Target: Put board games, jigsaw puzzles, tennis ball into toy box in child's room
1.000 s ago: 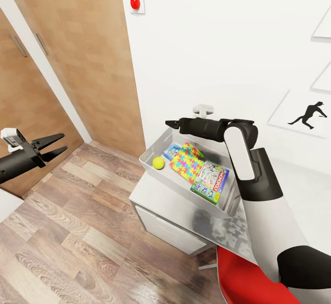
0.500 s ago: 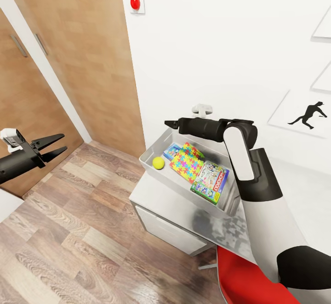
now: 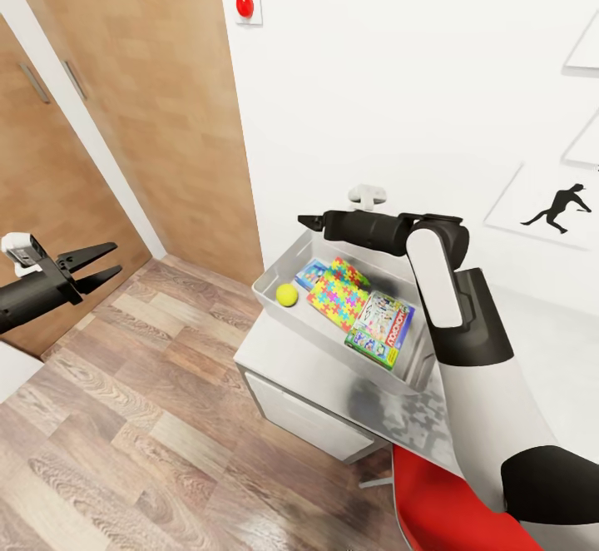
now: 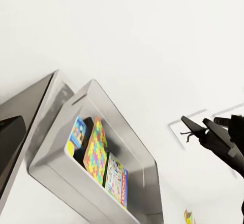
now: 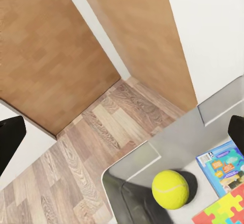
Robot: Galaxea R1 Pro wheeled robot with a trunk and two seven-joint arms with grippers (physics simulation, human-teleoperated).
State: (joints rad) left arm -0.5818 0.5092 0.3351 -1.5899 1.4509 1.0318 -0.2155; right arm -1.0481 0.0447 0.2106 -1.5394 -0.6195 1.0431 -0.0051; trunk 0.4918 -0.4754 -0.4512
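1. The table (image 3: 291, 359) has a light-grey top with pale cabinet fronts below, and stands against a white wall (image 3: 416, 76) on a wood plank floor (image 3: 125, 418).
2. A wooden door (image 3: 158, 110) stands beside the wall, a red button (image 3: 244, 5) is mounted high on the wall, and a black sports-silhouette picture (image 3: 559, 204) hangs further along.
3. A red chair (image 3: 453, 505) sits at the table's near edge.
4. The toy box (image 3: 279, 301) rests at the table's end corner nearest the door.
5. Inside it lie the tennis ball (image 3: 287, 295) at the door-side end, a blue board game (image 3: 309, 275), a jigsaw puzzle (image 3: 341, 293) and a red-and-green board game (image 3: 381, 328).
6. The right gripper (image 3: 306, 223) reaches level over the toy box's far rim, holding nothing; how far its fingers are parted cannot be told.
7. The left gripper (image 3: 98, 264) hangs over the floor, well apart from the table, fingers spread and empty.
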